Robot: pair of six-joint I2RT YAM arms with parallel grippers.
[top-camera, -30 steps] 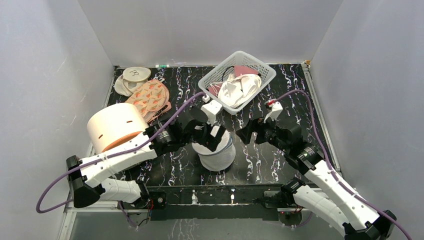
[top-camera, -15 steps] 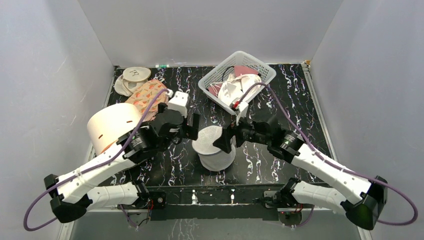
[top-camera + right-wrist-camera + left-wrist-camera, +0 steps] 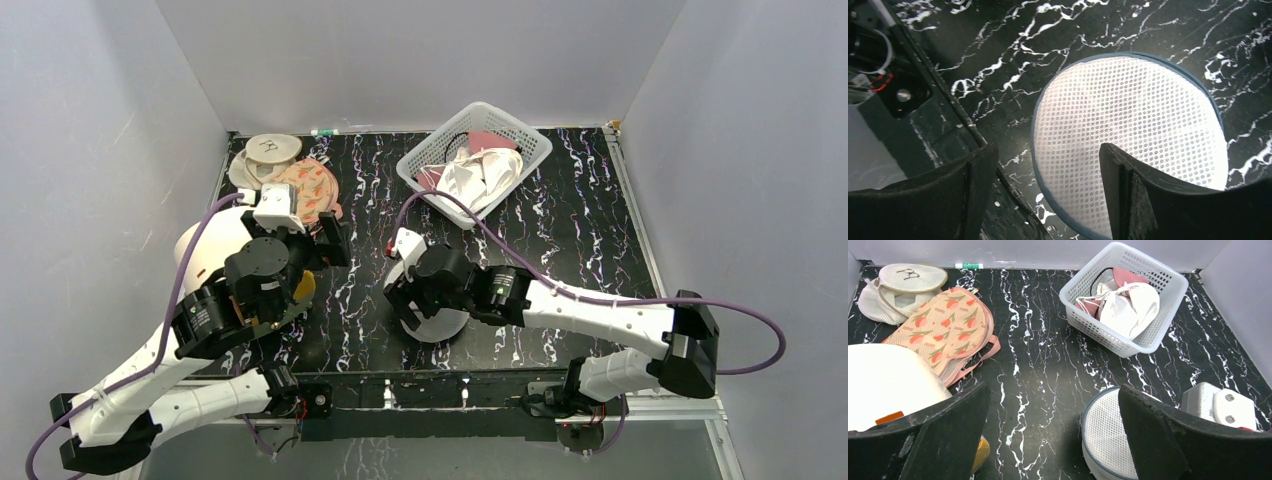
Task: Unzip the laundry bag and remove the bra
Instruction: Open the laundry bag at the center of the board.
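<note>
The laundry bag [image 3: 1128,125] is a round white mesh case with a blue rim, standing near the table's front edge [image 3: 445,325]. Its rim looks shut all the way round. My right gripper [image 3: 1048,192] hangs open right above it, one finger over the mesh and the other outside the rim; in the top view the gripper [image 3: 420,303] covers the bag's top. My left gripper [image 3: 1053,435] is open and empty, off to the left of the bag [image 3: 1108,435] and apart from it. The bra is not in view.
A white lattice basket [image 3: 420,165] with white cloth stands at the back. Peach floral pads [image 3: 310,190] and flat mesh bags [image 3: 268,150] lie at the back left. A big cream cylinder [image 3: 205,255] sits under my left arm. The table's front rail [image 3: 948,95] is close to the bag.
My left arm has drawn back from the bag to the left. My right arm has swung left over the bag, and its jaws have narrowed a little.
</note>
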